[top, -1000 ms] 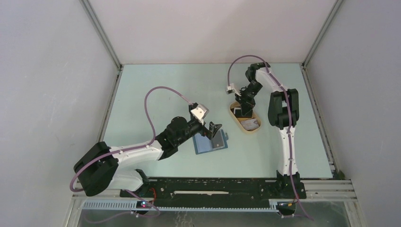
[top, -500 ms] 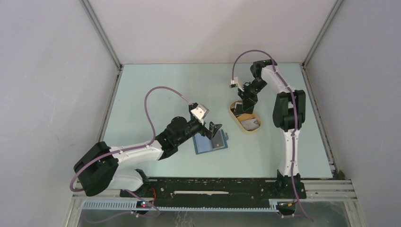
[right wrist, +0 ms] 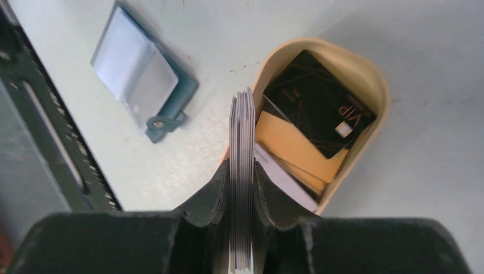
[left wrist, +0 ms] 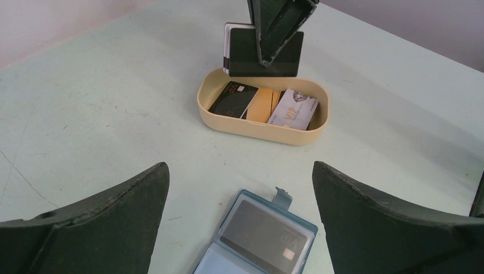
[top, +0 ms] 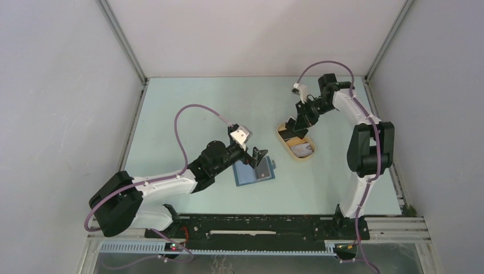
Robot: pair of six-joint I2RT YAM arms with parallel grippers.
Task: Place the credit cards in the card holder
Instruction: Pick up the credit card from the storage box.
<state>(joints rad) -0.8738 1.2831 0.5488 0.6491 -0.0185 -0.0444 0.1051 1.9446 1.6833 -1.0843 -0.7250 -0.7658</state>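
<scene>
The worktop (left wrist: 85, 114) is pale green. Both tools, right tool (right wrist: 242, 182) and left tool (left wrist: 240, 165), are black. The held cards (left wrist: 285, 57) in the right tool are black, with one white. Below it the tray (left wrist: 258, 127) is beige, holding a black-and-gold card (left wrist: 233, 98), an orange card (left wrist: 261, 105) and a whitish card (left wrist: 293, 109) with gold letters. Between the left tool's fingers, the wallet (left wrist: 217, 264) is teal and light blue, with a grey card (left wrist: 259, 231).

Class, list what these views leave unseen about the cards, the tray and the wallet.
- Held stack of cards: right wrist view shows edges only, so the count is unclear.
- Card holder: left wrist view, near part cut by the bottom edge.
- Tray: lower cards overlapped by upper ones.
- Top view: card print too small; left gripper covers part of the holder.
</scene>
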